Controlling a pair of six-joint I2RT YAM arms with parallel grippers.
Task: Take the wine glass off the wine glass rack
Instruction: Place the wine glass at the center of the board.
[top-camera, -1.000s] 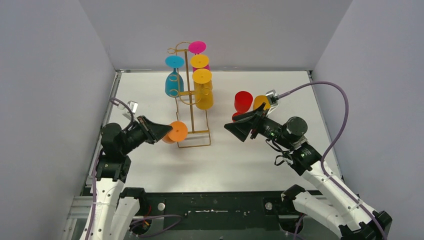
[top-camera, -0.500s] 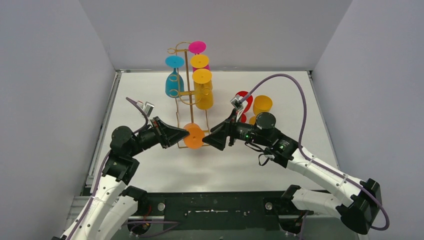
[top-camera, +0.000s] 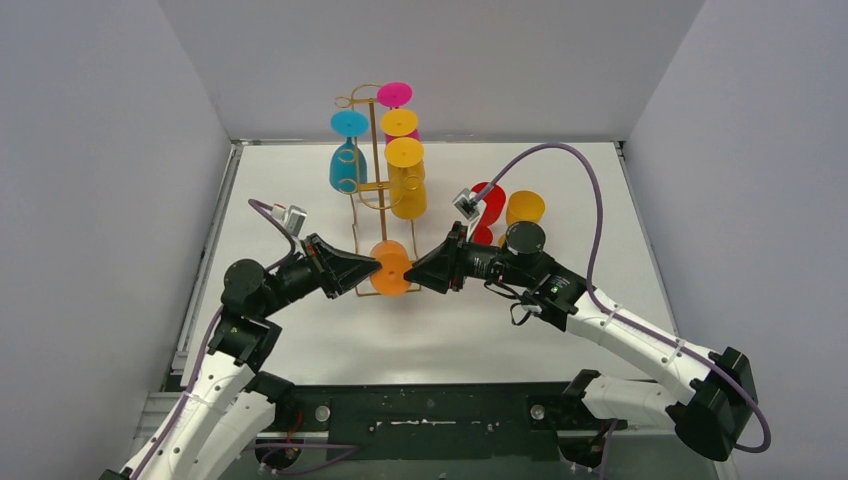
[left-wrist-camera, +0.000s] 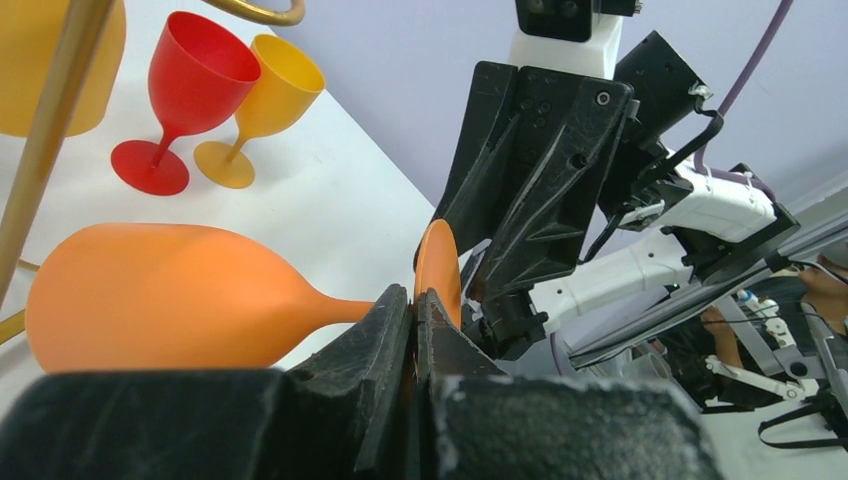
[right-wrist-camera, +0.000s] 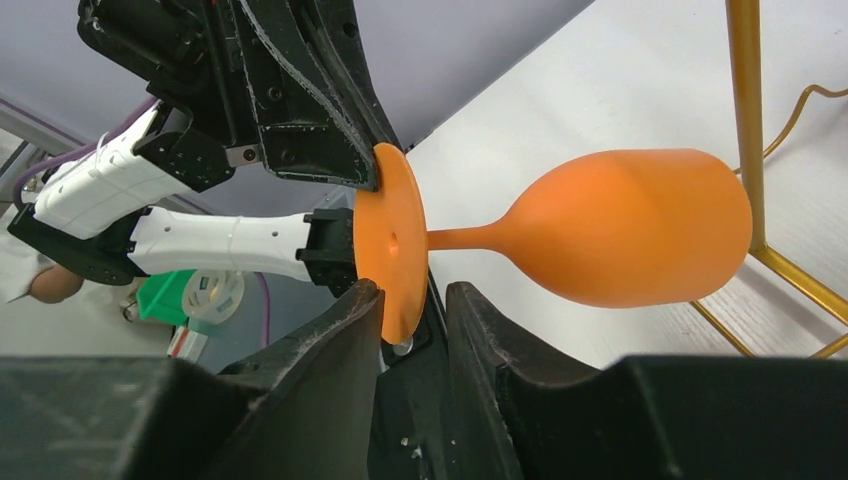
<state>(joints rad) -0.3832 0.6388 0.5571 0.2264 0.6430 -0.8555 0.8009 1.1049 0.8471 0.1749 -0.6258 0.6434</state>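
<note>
- Lying level between the arms, the orange wine glass (top-camera: 390, 270) is seen from above, off the hooks, near the base of the wine glass rack (top-camera: 376, 187).
- In both wrist views the left gripper (left-wrist-camera: 413, 312) is shown pinching the rim of the foot.
- The right gripper (right-wrist-camera: 413, 295) is shown by its own camera partly spread astride the foot (right-wrist-camera: 390, 235), with a gap on one side.
</note>
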